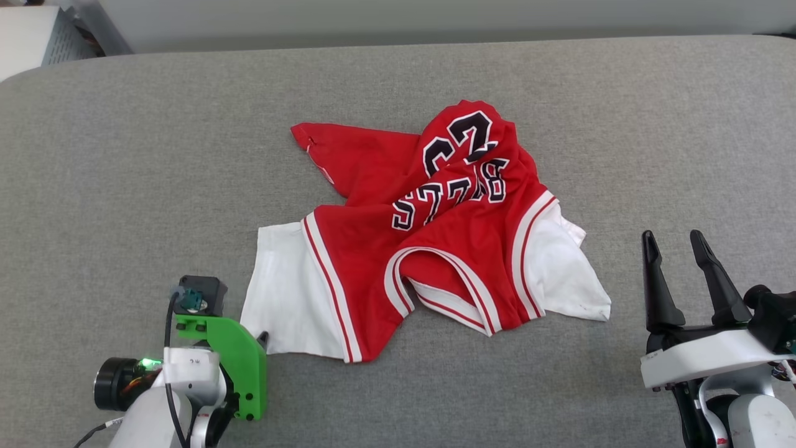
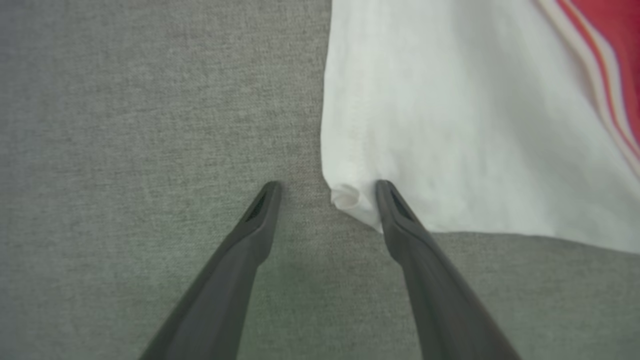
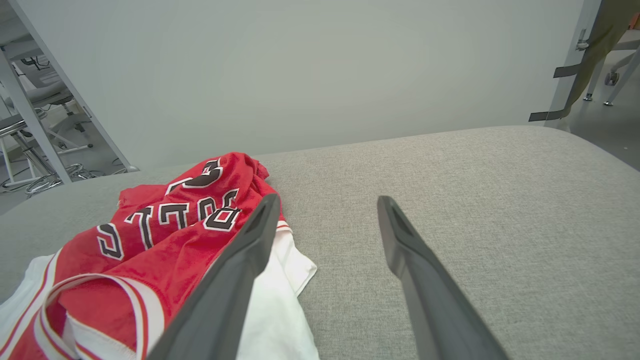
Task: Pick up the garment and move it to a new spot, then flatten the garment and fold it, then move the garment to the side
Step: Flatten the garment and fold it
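A: In the head view, where is the garment (image 1: 435,249), and can anything be read on it?
B: It lies crumpled in the middle of the grey table (image 1: 124,186), with the collar side toward the robot. The black letters with white outline are upside down from here; they spell "BULLS". Above them is a folded number, I think "23". One white sleeve (image 1: 286,305) is spread at the lower left, and the other is at the right.
A: And the tools?
B: The right tool (image 1: 673,236) stands released at the lower right, apart from the cloth, holding nothing. On the left arm a green bracket (image 1: 233,361) covers the fingers; one dark fingertip (image 1: 263,338) shows just beside that sleeve.
A: The left wrist view?
B: The left tool (image 2: 327,185) is spread wide and empty. The sleeve's corner, a little curled, lies between its fingers. Whether a finger touches the cloth, I cannot tell. The striped trim (image 2: 605,85) is blurred and cut off at the upper right.
A: The right wrist view?
B: The fingers are apart over bare table. The garment is at the lower left, cut by the frame. One finger crosses in front of its sleeve, and the creased lettering is again upside down.
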